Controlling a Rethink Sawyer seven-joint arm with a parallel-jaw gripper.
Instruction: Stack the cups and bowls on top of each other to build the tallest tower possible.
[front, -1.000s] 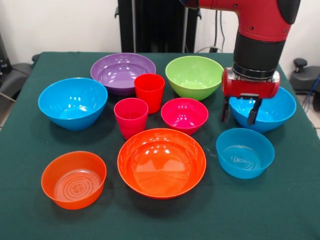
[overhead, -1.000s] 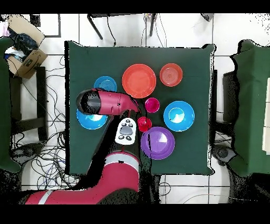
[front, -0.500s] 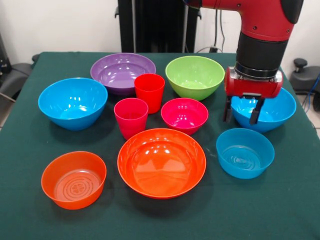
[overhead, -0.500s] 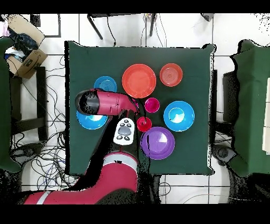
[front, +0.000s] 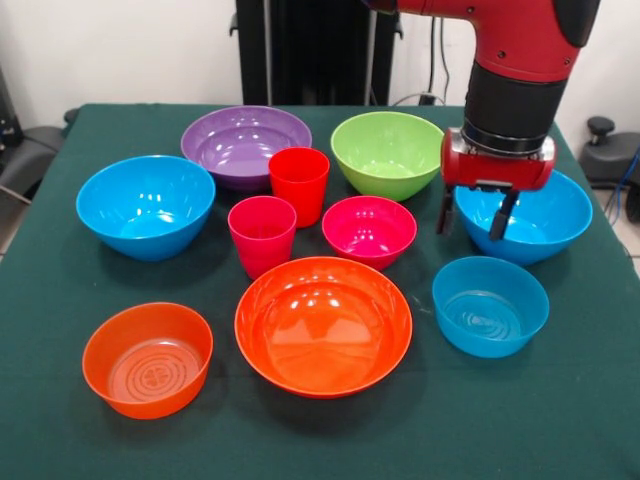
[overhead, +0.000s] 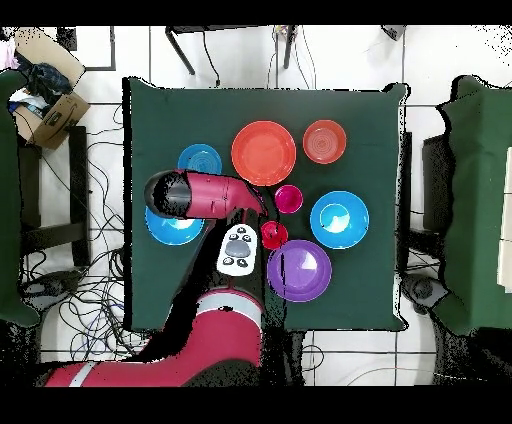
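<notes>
We are hovering the gripper (front: 471, 213), fingers spread and empty, over the blue bowl's (front: 545, 225) left rim at right of frame; the green bowl (front: 388, 152) just beside risks a knock.

- We see glossy, smooth plastic on the large orange bowl (front: 323, 324), with lamp glints inside.
- The purple bowl (front: 246, 144) and lime green bowl (front: 389, 152) shine alike.
- We read the desk (front: 560, 420) cover as matt dark green cloth.
- The arm's red shell (front: 525, 35) looks like smooth, slightly shiny plastic.
</notes>
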